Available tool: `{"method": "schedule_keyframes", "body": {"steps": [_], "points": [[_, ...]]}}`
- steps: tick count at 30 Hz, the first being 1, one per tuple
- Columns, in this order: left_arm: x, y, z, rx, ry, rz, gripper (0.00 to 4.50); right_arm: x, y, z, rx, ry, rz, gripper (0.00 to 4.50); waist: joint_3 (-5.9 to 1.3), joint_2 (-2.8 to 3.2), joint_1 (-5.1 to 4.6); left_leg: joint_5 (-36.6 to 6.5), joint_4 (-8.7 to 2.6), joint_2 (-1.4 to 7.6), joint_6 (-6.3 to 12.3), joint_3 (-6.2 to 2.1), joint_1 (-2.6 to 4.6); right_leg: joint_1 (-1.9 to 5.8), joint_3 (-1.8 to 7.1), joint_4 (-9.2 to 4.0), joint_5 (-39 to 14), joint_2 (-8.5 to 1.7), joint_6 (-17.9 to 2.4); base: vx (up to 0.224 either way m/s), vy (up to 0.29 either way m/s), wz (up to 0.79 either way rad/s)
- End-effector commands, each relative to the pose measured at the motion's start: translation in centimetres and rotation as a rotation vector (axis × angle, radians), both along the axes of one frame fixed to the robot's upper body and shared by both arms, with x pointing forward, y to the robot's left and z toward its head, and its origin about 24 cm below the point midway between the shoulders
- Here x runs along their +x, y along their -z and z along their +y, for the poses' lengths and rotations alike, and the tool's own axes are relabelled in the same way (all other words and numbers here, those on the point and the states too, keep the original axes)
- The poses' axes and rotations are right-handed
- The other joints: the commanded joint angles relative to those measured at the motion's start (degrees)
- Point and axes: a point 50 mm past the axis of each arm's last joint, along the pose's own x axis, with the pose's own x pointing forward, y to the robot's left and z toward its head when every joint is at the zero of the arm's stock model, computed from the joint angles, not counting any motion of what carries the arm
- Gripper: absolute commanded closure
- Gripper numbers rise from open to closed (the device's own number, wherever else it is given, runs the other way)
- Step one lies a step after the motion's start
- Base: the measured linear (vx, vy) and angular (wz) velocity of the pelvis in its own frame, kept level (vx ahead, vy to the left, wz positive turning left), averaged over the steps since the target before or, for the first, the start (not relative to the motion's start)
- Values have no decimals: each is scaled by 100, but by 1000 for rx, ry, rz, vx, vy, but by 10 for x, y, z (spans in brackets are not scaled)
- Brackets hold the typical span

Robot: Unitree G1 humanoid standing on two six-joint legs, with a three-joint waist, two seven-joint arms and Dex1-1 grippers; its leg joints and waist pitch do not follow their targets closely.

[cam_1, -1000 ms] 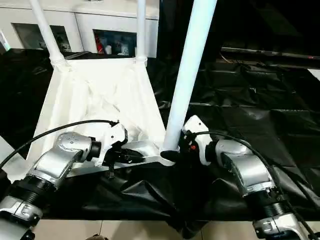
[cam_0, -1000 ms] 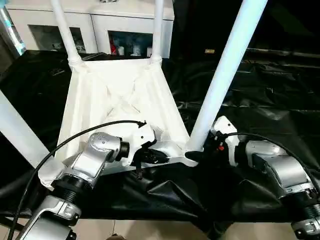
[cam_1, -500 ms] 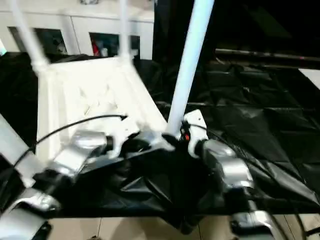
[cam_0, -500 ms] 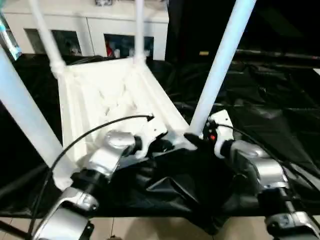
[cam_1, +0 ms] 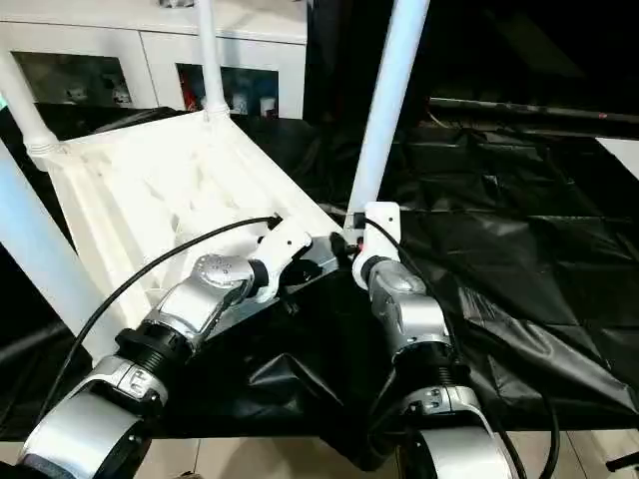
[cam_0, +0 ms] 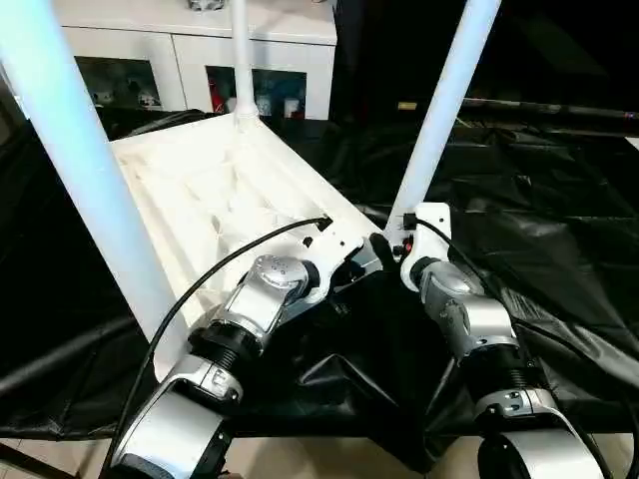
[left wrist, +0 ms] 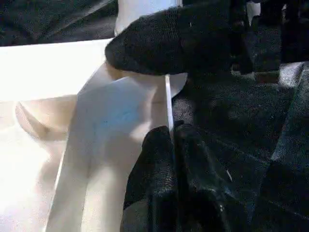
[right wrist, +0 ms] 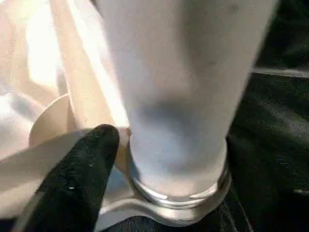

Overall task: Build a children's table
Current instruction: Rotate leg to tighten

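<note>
**Change of state.** Compared with one second ago, the tabletop (cam_0: 230, 200) has swung round on the black sheeting (cam_0: 539, 200). Its near edge, which lay square to the robot, now runs at a slant, and the near right corner has swung away from the robot. The white cabinet (cam_0: 190, 60) behind holds its place in the picture, so the turn belongs to the table, not to the camera. Both forearms have drawn in toward that corner. All four legs stand in their sockets. The near right leg is probably still being screwed in.

**Grippers.** The left gripper (left wrist: 169, 135) is pinched fully closed on the thin rim flange of the tabletop beside the corner. The right gripper (cam_0: 384, 249) sits against the base of the near right leg (cam_0: 444, 110). It is partly spread, not clamped.

**Location of the workpiece.** The table lies upside down on the sheeting, legs pointing up.

**Materials and shapes.**
- Tabletop: white moulded plastic, rectangular, with crossing ribs on the exposed underside and a thin, sharp rim.
- Legs: long, smooth white tubes. The near left leg (cam_0: 90, 170) and the two far legs (cam_1: 210, 60) rise out of frame.
- Corner socket (right wrist: 178, 193): a round collar fitting closely about the leg foot.
- Sheeting: glossy, creased, and bunched below the near right corner.
</note>
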Motion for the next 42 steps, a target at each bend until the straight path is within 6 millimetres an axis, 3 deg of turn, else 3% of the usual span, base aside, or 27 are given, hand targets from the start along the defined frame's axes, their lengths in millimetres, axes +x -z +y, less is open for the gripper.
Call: {"method": "schedule_keyframes", "body": {"steps": [1, 6, 7, 10, 16, 22, 23, 25, 27, 42], "points": [[-7, 3, -6, -9, 100, 23, 450, -3, -2, 9, -2, -129, -5, 45, -318, -15, 18, -1809, -393, -12, -41, 40, 38, 230, 109, -445, -1618, -165, -863, 0, 0, 0], [-6, 0, 14, -13, 142, 31, 450, -9, -18, -24, -39, -280, -46, 9, -338, -22, 79, -1459, -361, 7, 93, 62, 38, 261, 123, -380, -967, -157, -1019, 0, 0, 0], [-6, -1, 17, -16, 154, 32, 450, -11, -20, -29, -47, -312, -49, 9, -334, 10, 116, -1384, -357, 5, 137, 63, 44, 273, 122, -371, -831, -152, -1069, 0, 0, 0], [-9, -3, 25, -25, 219, 35, 450, -21, -26, -41, -78, -441, -36, 9, -330, 9, 149, -1312, -348, 20, 203, 64, 43, 299, 122, -355, -692, -161, -1136, 0, 0, 0], [-27, -7, 42, -60, 426, 110, 450, -48, -40, -56, -94, -732, -13, 9, -308, 3, 154, -1626, -368, 43, 160, 65, 51, 267, 123, -393, -1244, -184, -1146, 0, 0, 0], [-33, -6, 47, -58, 461, 129, 450, -55, -40, -51, -97, -831, -7, 9, -297, 18, 167, -1719, -375, 63, 72, 72, 76, 220, 128, -380, -1298, -170, -1196, 0, 0, 0], [-34, -5, 47, -59, 465, 131, 450, -56, -38, -49, -101, -851, -2, 9, -301, -23, 182, -1699, -373, 63, 73, 75, 73, 226, 129, -377, -1289, -176, -1178, 0, 0, 0], [-34, -5, 47, -59, 466, 132, 450, -56, -37, -49, -105, -857, 1, 9, -303, -21, 194, -1599, -371, 55, 71, 73, 56, 233, 129, -366, -1266, -181, -1154, 0, 0, 0], [-35, -6, 48, -58, 465, 132, 450, -55, -36, -49, -113, -865, 12, 35, -306, -45, 200, -1544, -364, 49, 78, 76, 56, 236, 127, -359, -1268, -185, -1141, 0, 0, 0], [-36, -5, 49, -52, 454, 128, 450, -50, -30, -51, -144, -842, 18, 147, -321, -37, 193, -1357, -338, 35, 106, 85, 51, 248, 124, -336, -1084, -172, -1180, 0, 0, 0]]}}
